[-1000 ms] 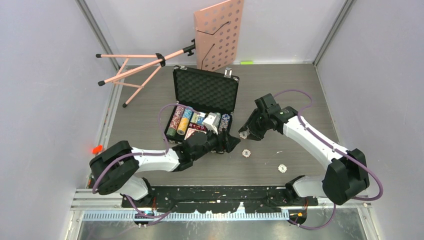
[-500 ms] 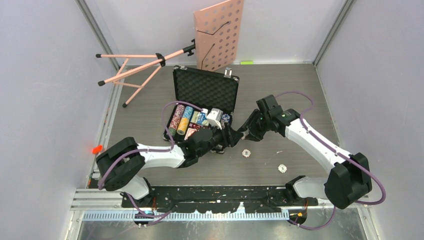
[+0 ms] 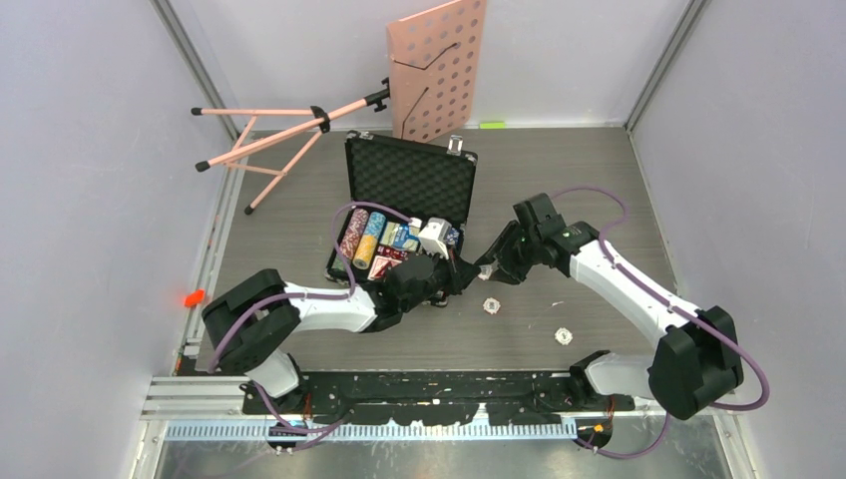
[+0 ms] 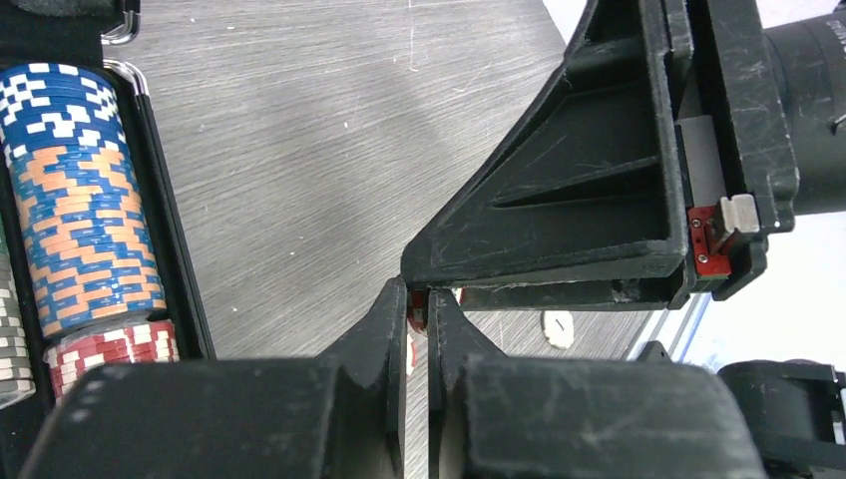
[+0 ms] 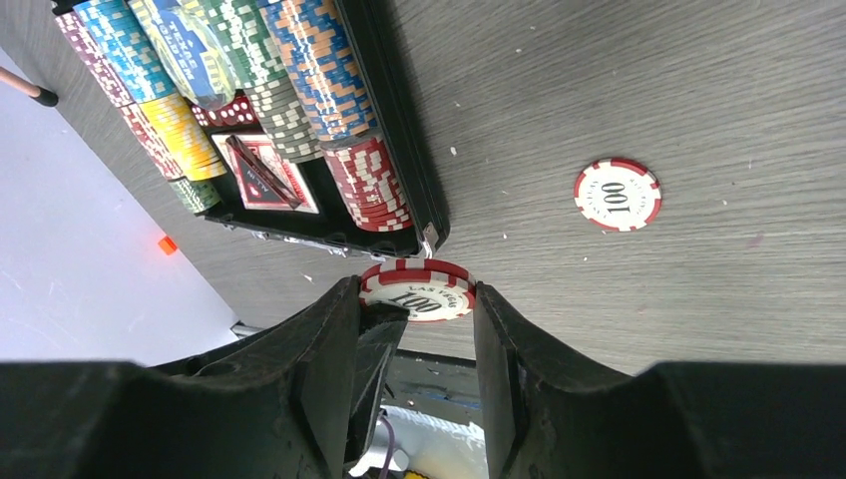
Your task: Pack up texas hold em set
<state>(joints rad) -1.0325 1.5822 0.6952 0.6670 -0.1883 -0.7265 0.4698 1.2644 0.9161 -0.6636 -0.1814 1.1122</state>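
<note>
The black case [image 3: 409, 180] lies open at the table's middle, its tray full of striped chip rows [image 3: 374, 239], with cards and red dice beside them. My right gripper [image 5: 417, 299] is shut across a red-and-white 100 chip [image 5: 417, 289], held just off the case's right corner [image 5: 429, 235]. My left gripper [image 4: 419, 304] meets it from the left. Its jaws are nearly together, pinching the red edge of that same chip [image 4: 419, 311]. In the top view the two grippers [image 3: 467, 271] [image 3: 486, 267] touch tip to tip.
Two loose chips lie on the table right of the case [image 3: 490, 305] [image 3: 564, 336]; the nearer one [image 5: 618, 194] shows in the right wrist view. A pink perforated music stand [image 3: 437, 68] and its tripod [image 3: 269, 145] lie behind the case.
The left arm reached right to the right gripper and its jaws closed onto the chip held there. The right gripper shifted slightly right and kept its grip.
</note>
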